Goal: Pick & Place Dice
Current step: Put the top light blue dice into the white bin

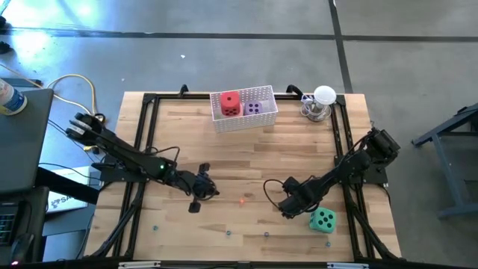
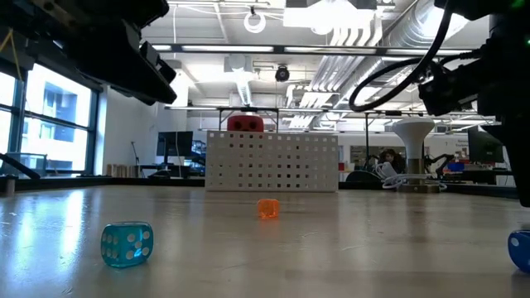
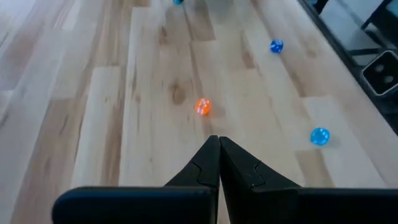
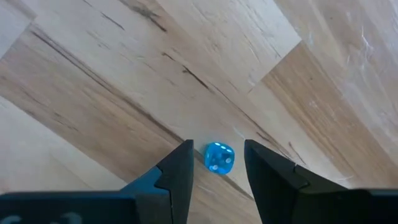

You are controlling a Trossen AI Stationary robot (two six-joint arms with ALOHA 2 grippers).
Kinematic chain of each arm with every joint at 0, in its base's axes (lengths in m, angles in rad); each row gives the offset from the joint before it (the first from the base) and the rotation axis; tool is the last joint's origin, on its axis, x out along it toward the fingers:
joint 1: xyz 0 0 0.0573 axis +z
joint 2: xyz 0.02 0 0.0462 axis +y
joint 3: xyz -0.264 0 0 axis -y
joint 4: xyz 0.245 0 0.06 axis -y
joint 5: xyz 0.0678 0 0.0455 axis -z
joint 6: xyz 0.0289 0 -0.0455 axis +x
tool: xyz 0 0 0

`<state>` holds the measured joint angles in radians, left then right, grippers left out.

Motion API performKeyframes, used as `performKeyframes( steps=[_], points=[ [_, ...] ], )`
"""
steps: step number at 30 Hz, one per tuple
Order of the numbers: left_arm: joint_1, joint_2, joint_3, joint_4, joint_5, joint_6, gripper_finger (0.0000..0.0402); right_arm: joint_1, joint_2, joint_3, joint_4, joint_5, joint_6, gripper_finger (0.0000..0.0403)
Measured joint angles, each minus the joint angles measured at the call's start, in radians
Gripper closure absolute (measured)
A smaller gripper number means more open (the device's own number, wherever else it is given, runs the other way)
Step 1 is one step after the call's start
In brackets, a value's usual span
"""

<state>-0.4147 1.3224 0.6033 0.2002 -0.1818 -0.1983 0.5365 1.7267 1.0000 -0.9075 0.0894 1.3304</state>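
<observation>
A white perforated basket (image 1: 244,119) stands at the table's far middle. A red die (image 1: 230,103) and a purple die (image 1: 255,107) sit inside it. In the low view only the red die's top (image 2: 245,123) shows above the basket wall (image 2: 272,161). The teal-green die (image 1: 323,220) rests on the table near the right near corner. The pink die is out of view. My left gripper (image 1: 200,191) (image 3: 217,142) hovers shut over the table's left middle. My right gripper (image 1: 287,207) (image 4: 217,149) is open just left of the teal-green die, with a tiny blue die (image 4: 219,157) showing on the wood between its fingertips.
Tiny translucent dice lie scattered on the wood: an orange one (image 1: 243,200) (image 3: 203,107) (image 2: 267,208) mid-table and blue ones (image 2: 127,244) (image 3: 319,136) (image 3: 277,45) along the near side. A white-topped metal stand (image 1: 322,103) sits at the far right corner. A black frame (image 1: 146,119) rims the table.
</observation>
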Motion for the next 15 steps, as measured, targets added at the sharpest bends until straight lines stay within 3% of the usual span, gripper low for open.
performKeyframes(
  steps=[7, 11, 15],
  points=[
    [-0.014, 0.037, 0.0, 0.07, -0.029, 0.044, 0.0325, 0.0, 0.0, 0.0, 0.007, 0.008, 0.001, 0.0268],
    [-0.014, 0.037, 0.0, 0.074, -0.031, 0.046, 0.0271, 0.0, 0.0, 0.0, 0.0, -0.033, 0.032, 0.0268],
    [-0.014, 0.037, 0.0, 0.074, -0.031, 0.036, 0.0243, 0.001, 0.0, 0.0, -0.007, -0.062, 0.055, 0.0268]
  ],
)
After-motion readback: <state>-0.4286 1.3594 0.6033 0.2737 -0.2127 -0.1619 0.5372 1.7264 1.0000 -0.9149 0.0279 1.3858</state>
